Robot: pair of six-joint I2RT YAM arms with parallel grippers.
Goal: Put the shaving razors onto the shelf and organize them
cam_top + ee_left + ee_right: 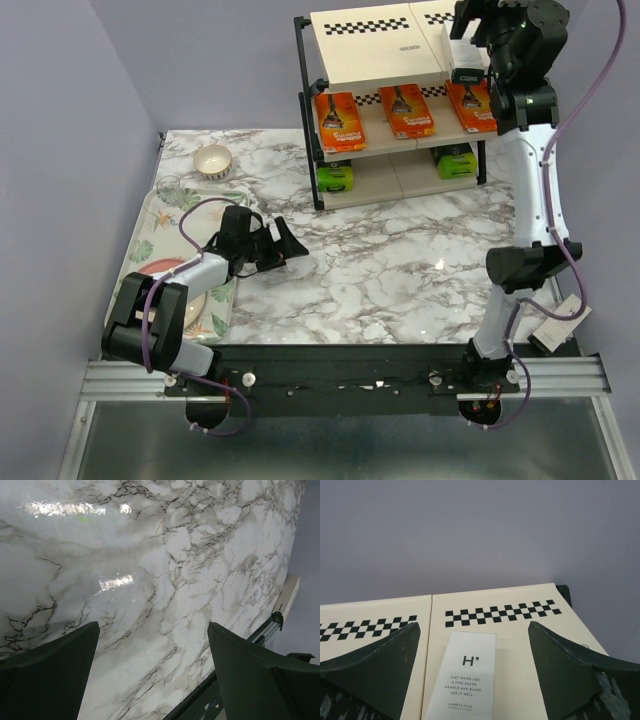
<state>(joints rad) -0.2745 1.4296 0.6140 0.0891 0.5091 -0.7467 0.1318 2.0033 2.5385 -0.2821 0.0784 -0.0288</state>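
The shelf (pixel 370 50) holds orange razor packs (pixel 342 122) on its middle board and black-and-green packs (pixel 336 176) on its lowest. Above its top board the right gripper (pixel 472 625) is spread wide, with a slim white box (pixel 462 675) lying flat and untouched between its jaws. Placing looks finished, so the next move is to lift straight clear. The left gripper (pixel 152 630), well in front of the shelf, gapes too.

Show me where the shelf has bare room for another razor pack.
The shelf's top-left board is bare, beside the white box under the open right claw. Bottom tier has a gap between two lime-ended packs. Middle tier is crowded: three orange packs.
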